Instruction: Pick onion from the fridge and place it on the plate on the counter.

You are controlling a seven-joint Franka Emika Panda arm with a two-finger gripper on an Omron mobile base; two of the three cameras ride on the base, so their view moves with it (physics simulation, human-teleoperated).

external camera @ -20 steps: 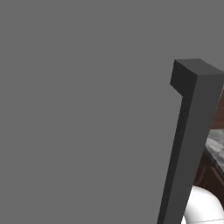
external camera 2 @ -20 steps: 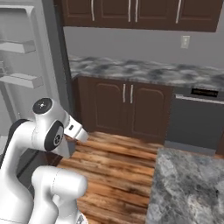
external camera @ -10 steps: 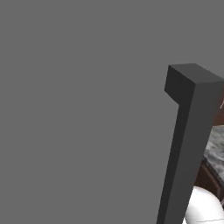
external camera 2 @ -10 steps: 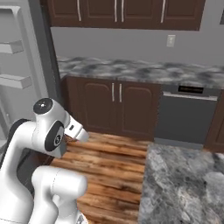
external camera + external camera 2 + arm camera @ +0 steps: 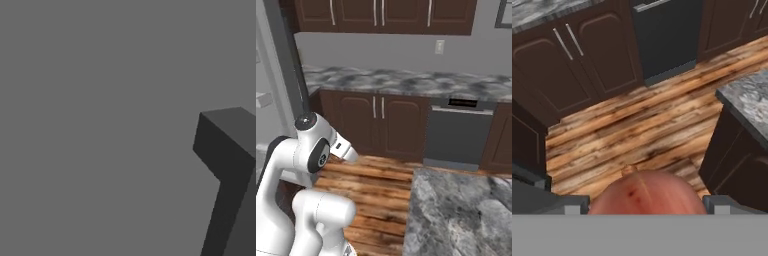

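Note:
In the hand view the onion [image 5: 647, 194], orange-brown and smooth with a small stem nub, sits low in the middle. My gripper [image 5: 644, 206] is shut on the onion, with one grey fingertip [image 5: 571, 205] at each side of it. Below it lies wooden floor. The fridge [image 5: 271, 105] stands light grey at the left edge of the right base view, and its grey door [image 5: 100, 125] is close up in the left base view. The marbled counter [image 5: 406, 82] runs along the back wall. The plate is out of view.
A second marbled worktop [image 5: 456, 210] is near on the right, also in the hand view [image 5: 752, 100]. A dark dishwasher [image 5: 458, 132] sits among brown cabinets [image 5: 378, 122]. Wooden floor [image 5: 376, 180] lies between them. The door's dark handle [image 5: 225, 170] stands at lower right.
The whole picture has shifted: the base has turned away from the fridge, which slid to the left edge, while the dishwasher and near worktop came further into view. The arm's pose looks the same.

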